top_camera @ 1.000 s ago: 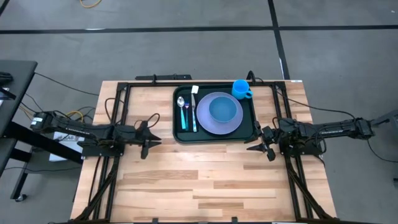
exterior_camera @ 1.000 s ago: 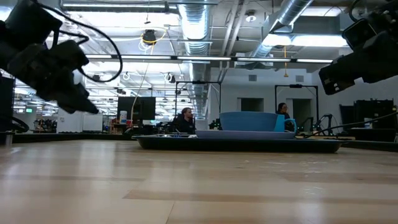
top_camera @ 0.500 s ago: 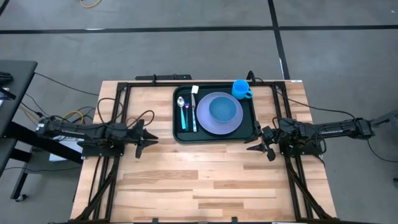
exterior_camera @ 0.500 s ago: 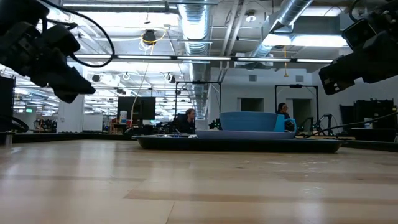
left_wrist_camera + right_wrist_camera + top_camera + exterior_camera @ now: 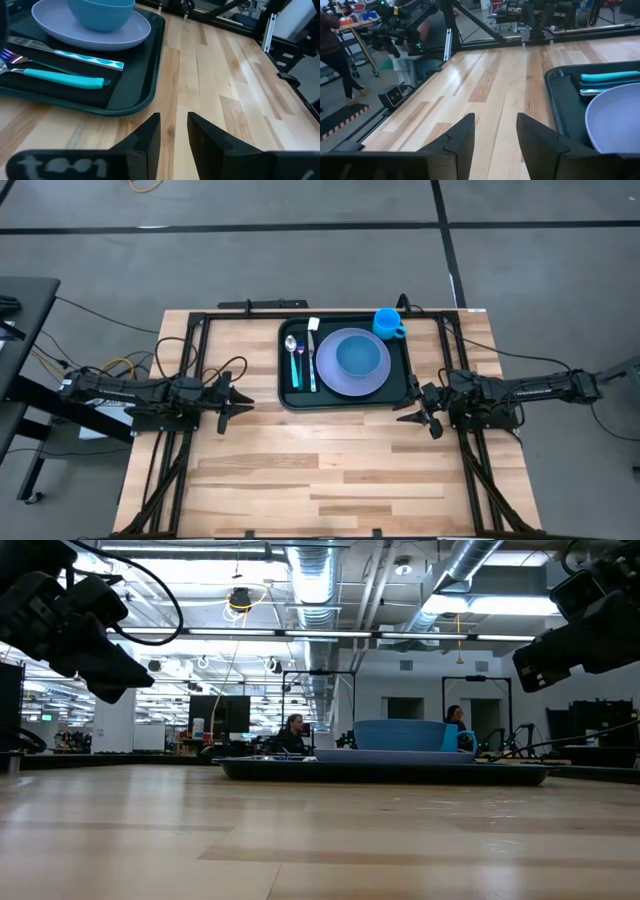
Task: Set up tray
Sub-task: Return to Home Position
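Observation:
The dark green tray (image 5: pixel 284 402) lies flat at the table's far middle. On it a lavender plate (image 5: pixel 328 375) carries a blue bowl (image 5: pixel 360 357). Left of the plate, a teal-handled spoon (image 5: pixel 293 362), a fork and a knife lie on a flat black rectangle (image 5: pixel 60 90). A blue mug (image 5: pixel 388 323) stands at the tray's far right corner. My left gripper (image 5: pixel 243 404) hovers open left of the tray, above the wood (image 5: pixel 173 117). My right gripper (image 5: pixel 405 417) hovers open off the tray's near right corner (image 5: pixel 495 117).
Black frame rails (image 5: pixel 190 370) run along the table's left, right and far sides under both arms. Bare wooden tabletop (image 5: pixel 320 470) stretches from the tray to the near edge. People stand in the room beyond the table (image 5: pixel 335 55).
My left gripper has drawn back a little toward the table's left edge and risen slightly, then held still. The tray and what lies on it have stayed in place.

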Robot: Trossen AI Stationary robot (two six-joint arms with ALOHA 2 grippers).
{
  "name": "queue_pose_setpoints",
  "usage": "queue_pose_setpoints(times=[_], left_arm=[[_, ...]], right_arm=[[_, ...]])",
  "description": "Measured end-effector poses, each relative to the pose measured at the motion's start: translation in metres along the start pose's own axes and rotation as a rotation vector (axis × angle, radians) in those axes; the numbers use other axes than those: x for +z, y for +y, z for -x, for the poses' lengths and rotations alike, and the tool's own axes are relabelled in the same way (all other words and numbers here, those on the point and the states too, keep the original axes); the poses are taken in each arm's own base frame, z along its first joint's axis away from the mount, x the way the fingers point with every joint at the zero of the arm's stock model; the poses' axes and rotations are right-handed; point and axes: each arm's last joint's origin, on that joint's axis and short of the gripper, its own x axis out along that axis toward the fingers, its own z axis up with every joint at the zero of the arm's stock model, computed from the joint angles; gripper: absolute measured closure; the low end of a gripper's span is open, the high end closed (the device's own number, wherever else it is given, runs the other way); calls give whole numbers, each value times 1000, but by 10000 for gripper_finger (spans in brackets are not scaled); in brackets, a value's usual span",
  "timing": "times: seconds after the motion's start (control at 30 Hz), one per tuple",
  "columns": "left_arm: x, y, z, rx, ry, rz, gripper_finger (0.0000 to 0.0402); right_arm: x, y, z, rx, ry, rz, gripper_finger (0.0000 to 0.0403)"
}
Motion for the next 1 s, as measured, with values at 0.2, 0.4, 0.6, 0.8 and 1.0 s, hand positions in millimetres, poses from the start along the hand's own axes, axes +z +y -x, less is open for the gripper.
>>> queue_pose_setpoints(times=[0.2,0.4,0.6,0.8,1.0], left_arm=[[0,0,0,0,1,-7,317],[0,0,0,1,2,-4,317],[0,0,0,1,3,3,317],[0,0,0,1,3,-8,317],[0,0,0,1,3,-6,317]], right_arm=[[0,0,0,0,0,0,265],[0,0,0,0,0,0,265],[0,0,0,0,0,0,265],[0,0,0,0,0,0,264],[0,0,0,0,0,0,266]])
